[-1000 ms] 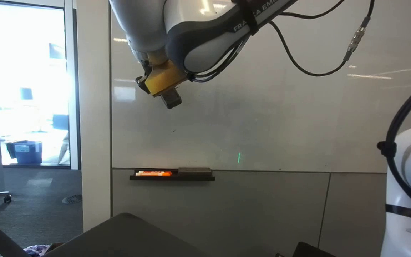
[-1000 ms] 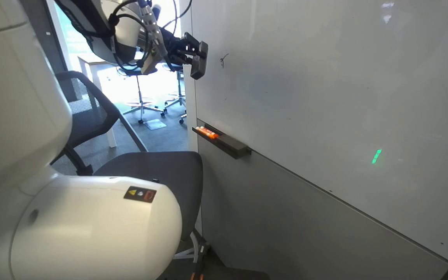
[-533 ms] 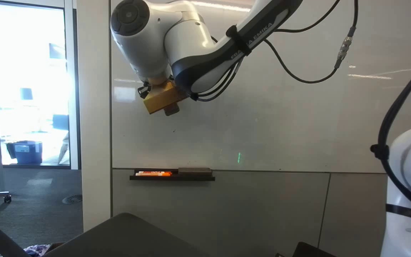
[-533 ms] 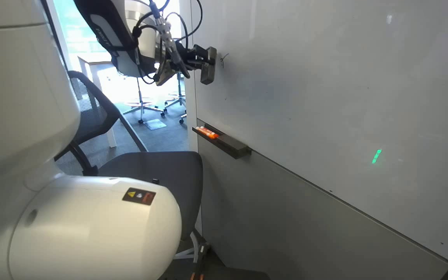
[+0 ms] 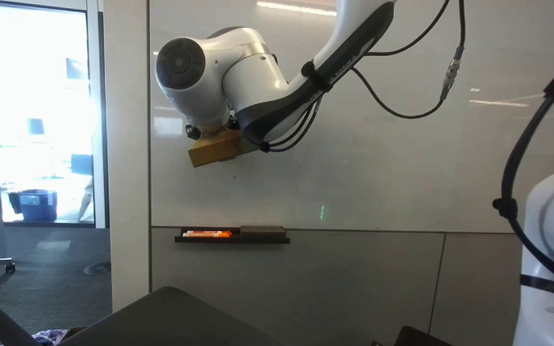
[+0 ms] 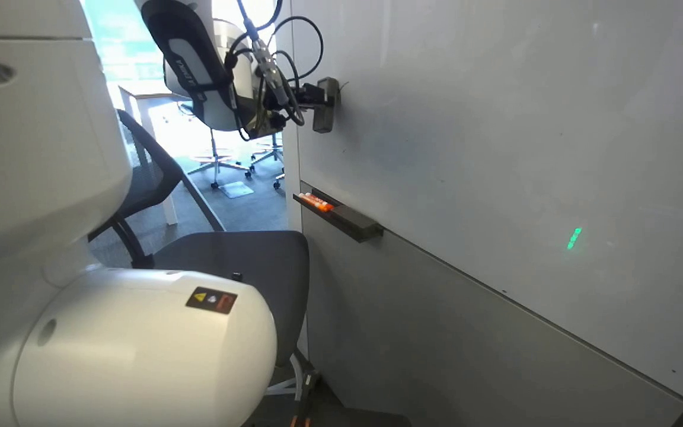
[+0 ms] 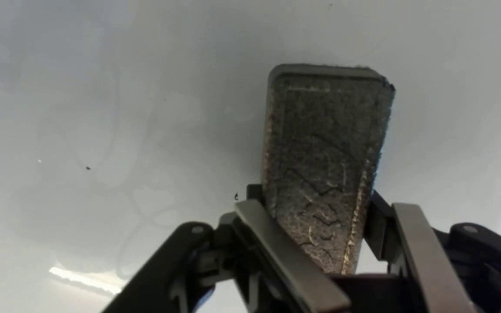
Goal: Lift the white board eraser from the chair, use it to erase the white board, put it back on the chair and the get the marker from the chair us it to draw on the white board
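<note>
The arm [image 5: 262,84] hung across the white board [image 5: 402,168], its forearm sloping down from upper right to a sharply bent wrist near the board's left edge. The gripper [image 7: 315,208] pointed nearly level at the board, its fingers [image 7: 381,230] clasping the eraser [image 7: 328,121] along both long sides, spread no farther than its width.

The wrist view alone showed the eraser's dark, worn back, scratched with thin lines, and faint curved smudges [image 7: 157,221] on the board beside it. In an exterior view a yellowish block [image 5: 214,149] at the wrist hid nearly all of the gripper and its load. In an exterior view the eraser [image 6: 322,121] stood edge-on just beside the board; whether it touched could not be told. In an exterior view the chair [image 6: 241,252] showed much of its charcoal seat; in an exterior view with a blue bin [image 5: 38,205], just a dark corner was in sight. Both exterior views showed the tray [image 5: 282,240] at the board's lower edge, orange markers [image 5: 207,234] near its left end, a dark block [image 5: 262,230] toward its right, and a green stroke [image 6: 574,238] farther right on the board.
</note>
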Controlling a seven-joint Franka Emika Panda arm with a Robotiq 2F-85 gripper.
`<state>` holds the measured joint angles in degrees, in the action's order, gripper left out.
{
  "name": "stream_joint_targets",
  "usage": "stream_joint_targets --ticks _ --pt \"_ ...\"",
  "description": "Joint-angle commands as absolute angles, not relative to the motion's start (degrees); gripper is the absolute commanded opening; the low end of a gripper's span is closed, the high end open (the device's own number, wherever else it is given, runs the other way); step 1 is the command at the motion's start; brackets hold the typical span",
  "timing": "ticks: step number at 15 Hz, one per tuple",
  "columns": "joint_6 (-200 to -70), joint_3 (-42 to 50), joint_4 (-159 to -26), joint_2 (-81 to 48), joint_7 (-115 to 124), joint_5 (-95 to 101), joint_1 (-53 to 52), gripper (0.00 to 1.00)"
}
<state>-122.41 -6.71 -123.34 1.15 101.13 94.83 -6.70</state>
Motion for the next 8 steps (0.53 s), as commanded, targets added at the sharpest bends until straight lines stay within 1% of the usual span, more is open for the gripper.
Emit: stream_joint_targets --ticks 1,8 --pt "-123.7 -5.4 -122.4 0.7 106.4 96.6 -5.6 0.31" --pt "-114.0 -4.2 -126.0 3.6 114.1 98.8 -4.6 0.31"
